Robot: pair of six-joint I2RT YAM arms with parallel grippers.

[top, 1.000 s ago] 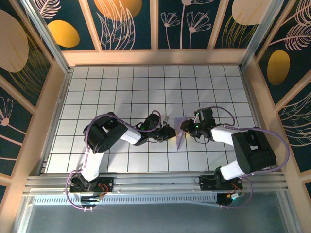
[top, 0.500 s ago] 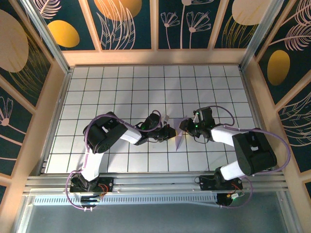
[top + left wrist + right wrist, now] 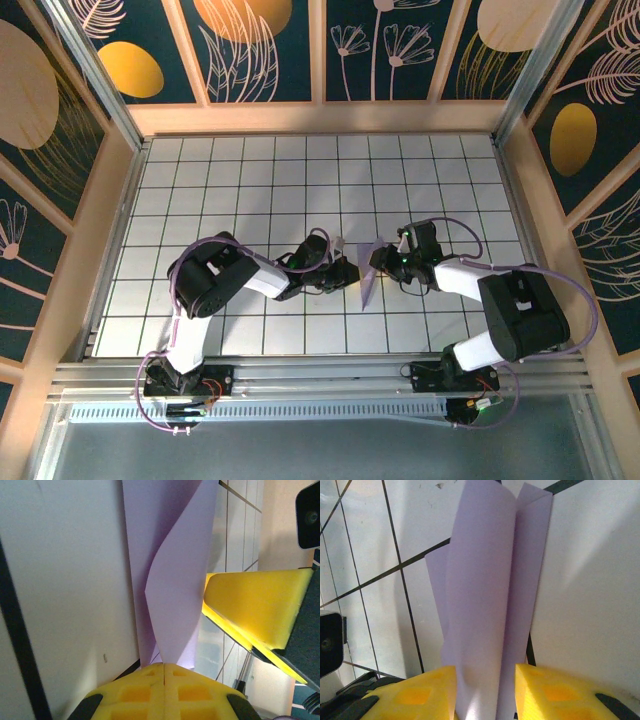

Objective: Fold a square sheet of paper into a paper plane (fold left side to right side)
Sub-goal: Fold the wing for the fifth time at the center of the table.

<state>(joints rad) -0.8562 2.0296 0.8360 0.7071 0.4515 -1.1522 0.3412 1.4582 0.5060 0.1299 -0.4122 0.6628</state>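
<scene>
- Top external view: the sheet of paper (image 3: pixel 370 278), pale lavender and folded into a narrow strip, lies on the white tiled table (image 3: pixel 250 180). It sits near the middle of the table's near half, between the two wrists.
- The left gripper (image 3: pixel 347 270) reaches in from the left and meets the strip at its left side. The right gripper (image 3: pixel 378 262) meets it from the right, so the two are just beside each other.
- Left wrist view: the left gripper (image 3: pixel 164 667) is clenched, its yellow fingers pressed together along one seam. The sheet of paper (image 3: pixel 175 590) extends out from between them, with one flap bowed away from the other.
- One yellow finger of the right gripper (image 3: pixel 255 607) touches the paper's right edge.
- Right wrist view: the right gripper (image 3: pixel 485 700) has its yellow fingers (image 3: pixel 415 697) spread apart. The sheet of paper (image 3: pixel 485 605) passes up through the gap as two curved layers.
- Whether those fingers press on the paper cannot be told.
</scene>
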